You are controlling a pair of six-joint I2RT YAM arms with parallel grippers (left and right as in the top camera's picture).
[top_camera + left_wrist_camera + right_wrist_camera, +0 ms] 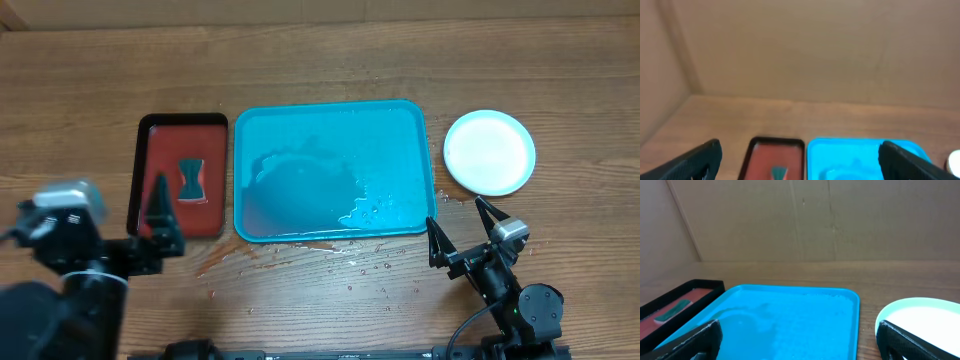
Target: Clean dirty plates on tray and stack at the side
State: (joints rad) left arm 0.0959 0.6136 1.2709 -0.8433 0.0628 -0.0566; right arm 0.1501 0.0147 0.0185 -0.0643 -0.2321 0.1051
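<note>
The turquoise tray lies mid-table, wet, with no plate on it; it also fills the lower right wrist view and shows in the left wrist view. The plates sit stacked on the table to the tray's right. A white one is on top, a light cyan rim shows under it, and I see no red smear. The stack shows again in the right wrist view. My right gripper is open and empty near the tray's front right corner. My left gripper is open and empty over the front of a dark red tray.
The dark red, black-rimmed tray lies left of the turquoise one and holds a teal and red sponge. Water drops are scattered on the wood in front of the turquoise tray. A cardboard wall stands behind the table.
</note>
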